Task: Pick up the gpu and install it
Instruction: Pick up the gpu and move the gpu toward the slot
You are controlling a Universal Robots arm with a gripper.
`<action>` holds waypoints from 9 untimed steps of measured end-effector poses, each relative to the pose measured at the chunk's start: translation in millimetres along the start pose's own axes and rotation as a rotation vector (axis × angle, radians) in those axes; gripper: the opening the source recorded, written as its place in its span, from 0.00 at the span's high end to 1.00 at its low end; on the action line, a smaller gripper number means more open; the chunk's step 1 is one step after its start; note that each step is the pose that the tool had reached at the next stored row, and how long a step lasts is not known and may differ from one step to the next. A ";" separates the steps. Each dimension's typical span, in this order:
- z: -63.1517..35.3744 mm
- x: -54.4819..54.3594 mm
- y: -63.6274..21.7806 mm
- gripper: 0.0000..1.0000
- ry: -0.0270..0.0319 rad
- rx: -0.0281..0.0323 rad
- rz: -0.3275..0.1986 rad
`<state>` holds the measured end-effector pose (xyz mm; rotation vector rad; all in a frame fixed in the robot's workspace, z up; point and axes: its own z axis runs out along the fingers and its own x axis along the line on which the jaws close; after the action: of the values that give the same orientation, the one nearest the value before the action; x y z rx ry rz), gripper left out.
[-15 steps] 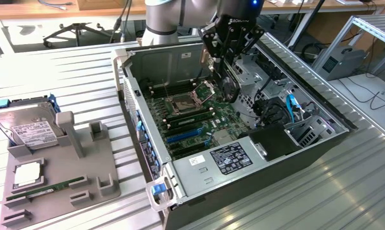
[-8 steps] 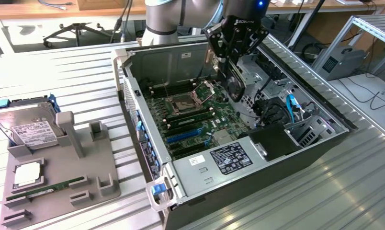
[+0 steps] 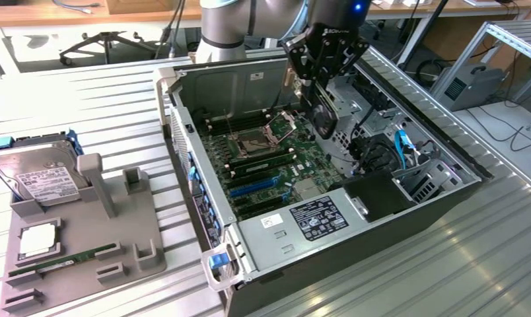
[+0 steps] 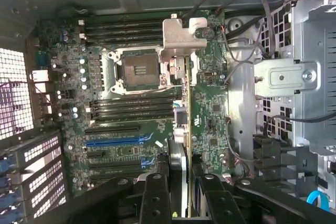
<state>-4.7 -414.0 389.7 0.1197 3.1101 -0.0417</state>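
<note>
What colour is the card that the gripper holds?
The gpu is black; the exterior view shows it best.

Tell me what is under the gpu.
Held by the gripper, the gpu hangs over the motherboard inside the case. The CPU socket, memory slots and blue slot show beside it. The strip of board straight beneath the card's edge is covered.

Open case, access: clear drop onto motherboard [image 3: 275, 158] and blue slots [image 3: 252, 187] at frame centre; blocked upper centre by gripper [image 3: 321, 84] clamping gpu [image 3: 325, 119], centre right by cables [image 3: 371, 155] and drive cage [image 3: 428, 181], lower centre by labelled box [image 3: 323, 218], left by case wall [image 3: 179, 132].
</note>
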 end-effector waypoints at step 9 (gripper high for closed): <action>6.3 -4.6 7.4 0.73 0.0000 0.0000 0.000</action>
<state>0.6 -407.2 383.4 0.1198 3.1101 -0.0417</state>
